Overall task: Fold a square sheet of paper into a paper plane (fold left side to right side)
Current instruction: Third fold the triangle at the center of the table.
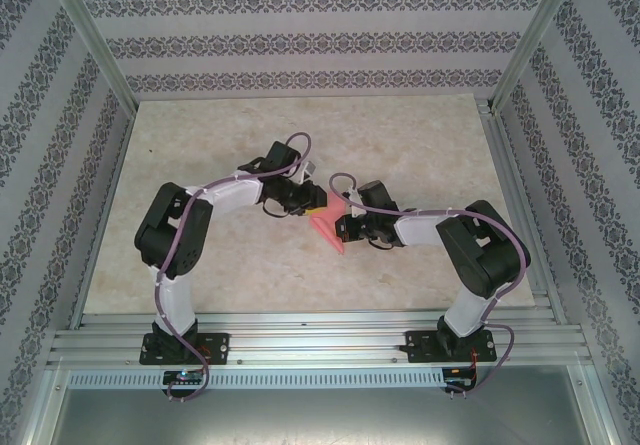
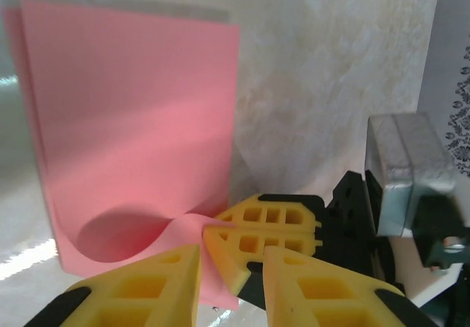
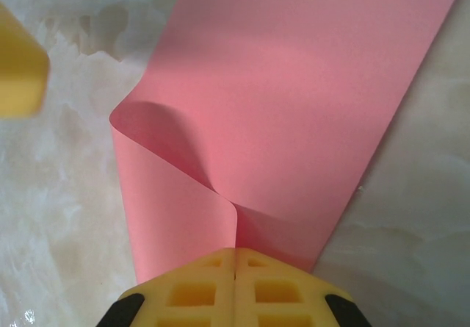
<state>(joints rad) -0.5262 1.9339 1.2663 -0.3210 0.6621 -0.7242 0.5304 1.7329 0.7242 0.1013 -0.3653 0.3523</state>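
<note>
Right hand (image 3: pixel 235 257) clamped shut on folded paper (image 3: pixel 294 84), left hand (image 2: pixel 231 268) partly open close by, gripping nothing, above marbled surface (image 2: pixel 330 62).

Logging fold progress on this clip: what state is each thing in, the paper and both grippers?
Salmon-pink square sheet of paper: doubled over, the fold rounded and bulging, not pressed into a flat crease.
Left gripper: jaws apart, nothing between them.
Right gripper: jaws shut on the sheet at the end of the fold.
</note>
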